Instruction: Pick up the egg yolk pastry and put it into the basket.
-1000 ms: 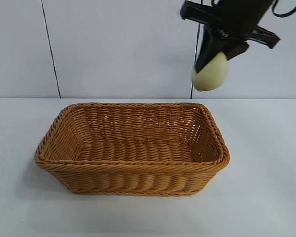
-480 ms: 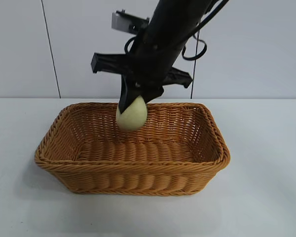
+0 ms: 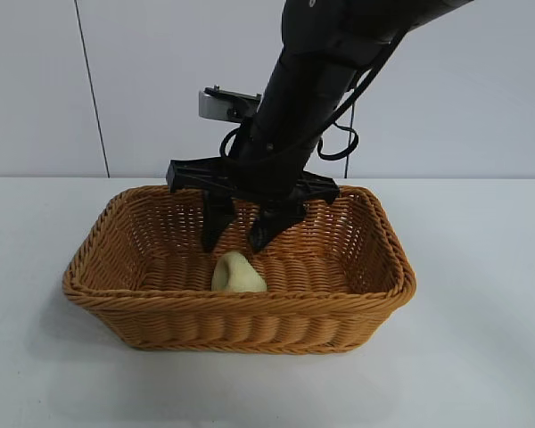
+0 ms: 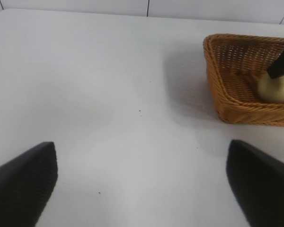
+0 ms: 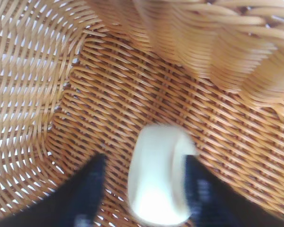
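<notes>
The orange-brown wicker basket (image 3: 250, 301) stands mid-table. The pale cream egg yolk pastry (image 3: 238, 274) lies on the basket's floor, near the front wall. My right gripper (image 3: 234, 242) hangs inside the basket just above the pastry, open, with its black fingers spread to either side. In the right wrist view the pastry (image 5: 157, 182) sits on the weave (image 5: 132, 85) between the fingers of the right gripper (image 5: 144, 163), with a gap to one of them. My left gripper (image 4: 142, 189) is open and empty over bare table, away from the basket (image 4: 236, 109) and the pastry (image 4: 276, 88).
White table (image 3: 481, 357) surrounds the basket on all sides. A white panelled wall (image 3: 160, 89) stands behind. The right arm (image 3: 312, 98) slants down from the upper right over the basket's back rim.
My right gripper carried the pastry from above the basket's right end leftward and down into the basket, then opened. The pastry now lies on the basket floor.
</notes>
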{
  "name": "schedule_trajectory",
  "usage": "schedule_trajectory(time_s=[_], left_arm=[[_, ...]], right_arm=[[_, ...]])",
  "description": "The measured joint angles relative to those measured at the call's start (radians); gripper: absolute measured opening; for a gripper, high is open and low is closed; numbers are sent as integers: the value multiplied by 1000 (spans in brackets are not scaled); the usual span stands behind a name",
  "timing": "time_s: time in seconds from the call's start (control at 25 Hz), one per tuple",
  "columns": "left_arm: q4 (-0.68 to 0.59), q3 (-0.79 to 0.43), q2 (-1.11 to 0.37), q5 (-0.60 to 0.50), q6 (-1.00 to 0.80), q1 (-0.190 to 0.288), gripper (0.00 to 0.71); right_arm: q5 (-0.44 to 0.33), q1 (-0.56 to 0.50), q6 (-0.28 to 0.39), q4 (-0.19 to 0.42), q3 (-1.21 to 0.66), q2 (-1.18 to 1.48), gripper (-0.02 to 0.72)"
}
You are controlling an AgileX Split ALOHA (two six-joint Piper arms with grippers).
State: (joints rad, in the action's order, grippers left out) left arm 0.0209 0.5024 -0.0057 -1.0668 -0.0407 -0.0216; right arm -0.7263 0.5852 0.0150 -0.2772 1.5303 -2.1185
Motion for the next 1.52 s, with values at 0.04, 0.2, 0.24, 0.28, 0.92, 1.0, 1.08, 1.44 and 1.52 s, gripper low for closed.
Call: schedule_trajectory(time_s=[0.04, 0.2, 0.24, 0.28, 0.92, 1.0, 1.08, 1.44, 1.52], left_arm=[[0, 0, 0, 0, 0, 0, 695], [0, 0, 0, 0, 0, 0, 695], [0, 0, 0, 0, 0, 0, 695], [0, 0, 0, 0, 0, 0, 695], [0, 0, 0, 1, 0, 0, 695], [-1, 0, 0, 1, 0, 0, 695], [-1, 0, 0, 1, 0, 0, 695], [-1, 0, 0, 1, 0, 0, 695], [-1, 0, 0, 1, 0, 0, 695]], right_arm=[[-12, 0, 0, 1, 0, 8, 629], [-105, 0, 10, 26, 38, 55, 685], [-142, 0, 26, 43, 61, 66, 688], [-142, 0, 26, 43, 61, 66, 688], [-484, -263, 163, 298, 309, 81, 695], [-484, -338, 154, 312, 309, 81, 695], [-484, -402, 144, 323, 309, 81, 695], [-484, -568, 114, 329, 309, 81, 695], [-483, -572, 101, 329, 298, 85, 695]])
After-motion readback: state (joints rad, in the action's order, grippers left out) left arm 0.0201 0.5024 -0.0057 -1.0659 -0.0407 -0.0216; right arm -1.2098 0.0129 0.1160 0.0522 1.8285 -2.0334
